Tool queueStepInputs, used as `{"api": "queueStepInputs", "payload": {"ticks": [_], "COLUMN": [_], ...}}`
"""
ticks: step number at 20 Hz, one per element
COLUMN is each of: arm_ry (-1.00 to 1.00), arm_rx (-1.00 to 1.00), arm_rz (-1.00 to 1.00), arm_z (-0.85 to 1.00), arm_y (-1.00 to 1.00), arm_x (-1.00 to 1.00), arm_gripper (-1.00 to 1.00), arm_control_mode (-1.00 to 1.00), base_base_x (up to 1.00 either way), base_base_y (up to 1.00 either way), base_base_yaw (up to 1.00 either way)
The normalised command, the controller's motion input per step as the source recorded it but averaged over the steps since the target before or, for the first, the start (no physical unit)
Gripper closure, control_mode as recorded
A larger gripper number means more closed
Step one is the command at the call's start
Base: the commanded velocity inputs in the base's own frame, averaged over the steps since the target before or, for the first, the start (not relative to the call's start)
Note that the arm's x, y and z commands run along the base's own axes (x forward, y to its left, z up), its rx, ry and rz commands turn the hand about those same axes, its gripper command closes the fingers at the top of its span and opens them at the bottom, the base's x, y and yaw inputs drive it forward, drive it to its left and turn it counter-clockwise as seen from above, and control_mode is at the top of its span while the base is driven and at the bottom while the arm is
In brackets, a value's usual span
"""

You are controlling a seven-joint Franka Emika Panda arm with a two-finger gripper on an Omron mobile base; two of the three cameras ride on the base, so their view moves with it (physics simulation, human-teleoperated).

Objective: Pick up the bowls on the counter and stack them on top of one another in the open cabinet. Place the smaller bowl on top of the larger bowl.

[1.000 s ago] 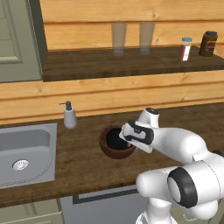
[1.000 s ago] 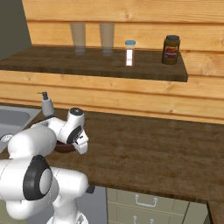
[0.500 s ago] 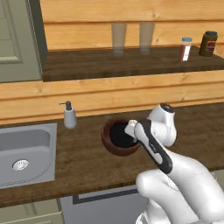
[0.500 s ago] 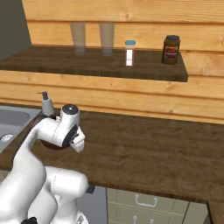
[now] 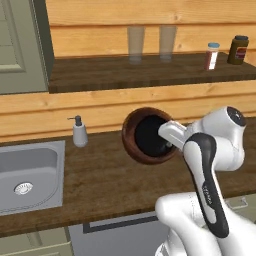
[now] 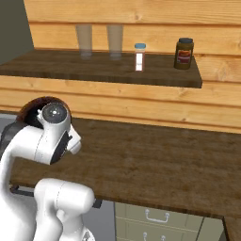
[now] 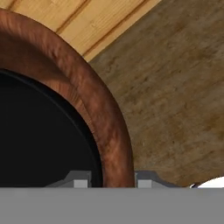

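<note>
Wide reddish-brown wooden bowl (image 5: 131, 131) lifted off dark wood-grain worktop (image 5: 100, 182), tipped so mouth faces camera, below open cabinet's dark shelf board (image 5: 150, 72). Small glossy black bowl (image 5: 150, 135) nested inside it, so both travel together. My claw (image 7: 107, 177) pinches brown rim, one finger inside, one outside. Two translucent glasses (image 5: 136, 44) on shelf: I judge placement must avoid them.

Both base cams sit behind the arm, left and right, facing the open cabinet (image 5: 150, 75) shelf; both cover it. Hand cam close on larger bowl (image 7: 105, 118) rim.
</note>
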Motion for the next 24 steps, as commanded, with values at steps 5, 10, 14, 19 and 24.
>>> {"api": "queueStepInputs", "payload": {"ticks": [5, 10, 14, 19, 24], "arm_ry": [-0.23, -0.19, -0.15, -0.06, 0.05], "arm_rx": [0.02, 0.01, 0.01, 0.02, 0.00], "arm_rz": [0.00, -0.06, -0.15, -0.19, -0.16], "arm_z": [1.00, 1.00, 1.00, 1.00, 0.59], "arm_y": [0.30, 0.44, 0.41, 0.44, 0.27], "arm_x": [-0.57, 0.00, 0.45, 0.82, 1.00], "arm_gripper": [1.00, 1.00, 1.00, 1.00, 1.00], "arm_control_mode": [-1.00, -1.00, -1.00, -1.00, -1.00], "base_base_x": [0.00, 0.00, 0.00, 0.00, 0.00], "base_base_y": [0.00, 0.00, 0.00, 0.00, 0.00], "base_base_yaw": [0.00, 0.00, 0.00, 0.00, 0.00]}}
